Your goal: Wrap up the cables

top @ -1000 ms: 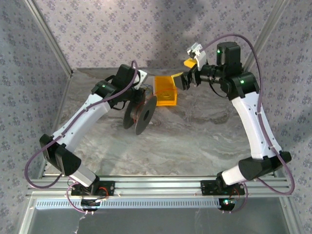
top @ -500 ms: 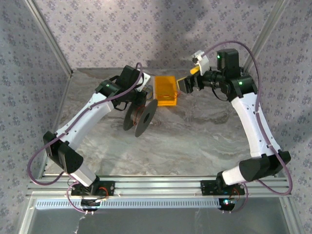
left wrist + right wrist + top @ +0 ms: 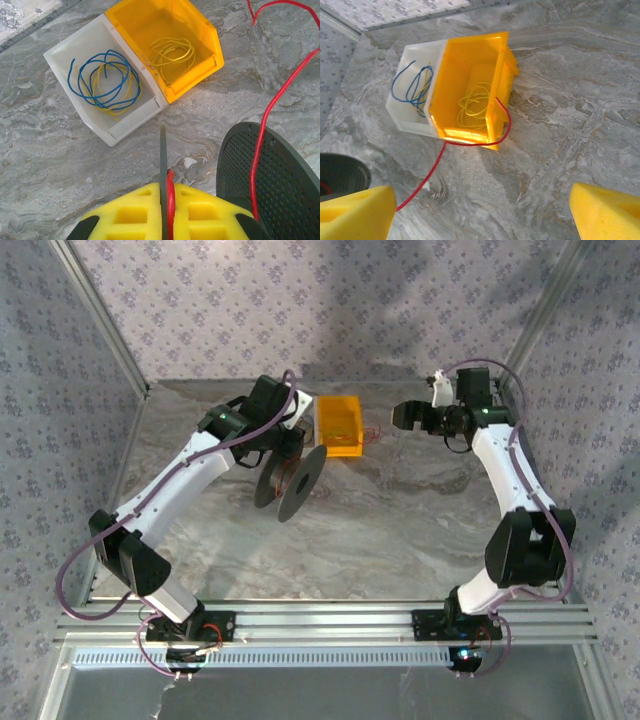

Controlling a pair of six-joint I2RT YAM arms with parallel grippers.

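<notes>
The left gripper (image 3: 166, 200), at the bottom of its wrist view, is squeezed closed with the red wire (image 3: 257, 150) pinched between its yellow pads. From there the wire runs up across the black spool (image 3: 285, 180) to the upper right. The right gripper (image 3: 480, 205) is spread wide with nothing in it. Above it, the wire loops over the yellow bin's (image 3: 502, 75) front edge.

**Materials and Finishes**

Smooth, low-sheen grey marbled stone look on table (image 3: 60, 150). Translucent glossy plastic for yellow bin (image 3: 200, 30); opaque matt plastic for white bin (image 3: 135, 125). Matt black plastic, finely dimpled, on spool (image 3: 280, 185). Smooth red sheath on cable (image 3: 272, 107). Matt yellow plastic pads (image 3: 355, 217).
</notes>
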